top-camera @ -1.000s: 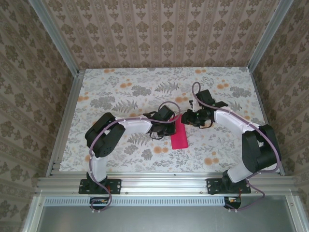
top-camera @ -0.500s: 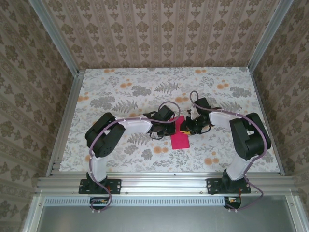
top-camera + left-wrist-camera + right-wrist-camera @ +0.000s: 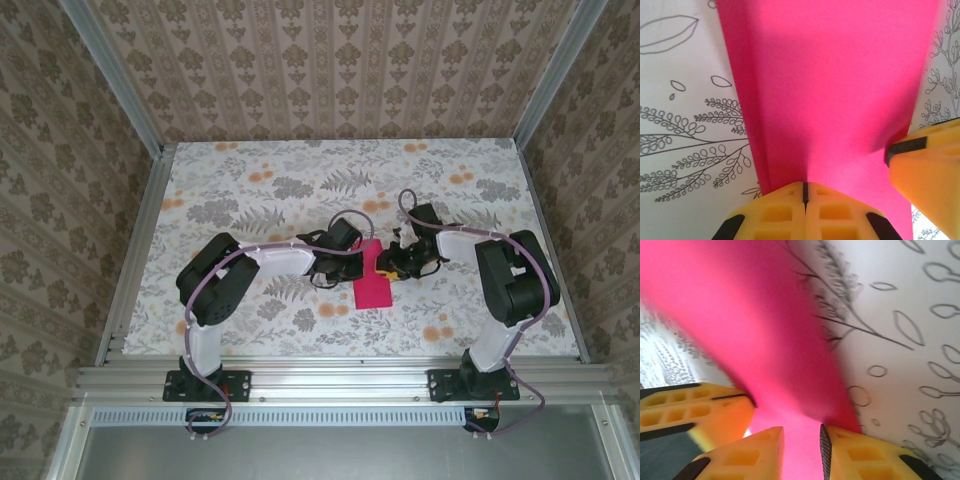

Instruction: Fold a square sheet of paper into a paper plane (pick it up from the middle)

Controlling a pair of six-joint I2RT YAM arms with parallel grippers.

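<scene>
left arm: from its base at the near left it reaches in toward mid-surface, elbow out to the left.
left pincer: closed, yellow tips pressed flush with a thin seam between them. The tips sit partway along the pink sheet, and a crease runs straight up to the seam. Can't tell whether paper is nipped in the seam or lies under the tips; that edge is hidden.
pink sheet: folded to a narrow strip, lying about mid-surface, long axis running near to far. Its far half sits between the two pincers. The left wrist view shows a doubled layer along its left edge, plain and unmarked. The right wrist view is blurred and the sheet reads as a pink band running away up-left.
right pincer: slightly open, fingers apart with a narrow gap and pink showing through it. Astride the strip, not clamped on it. In the left wrist view one of its fingers rests at the sheet's right edge.
pincer spacing: just beside each other, facing across the strip.
right arm: base at the near right, elbow folded up at the right, forearm running left to the sheet.
surface: pale floral print.
</scene>
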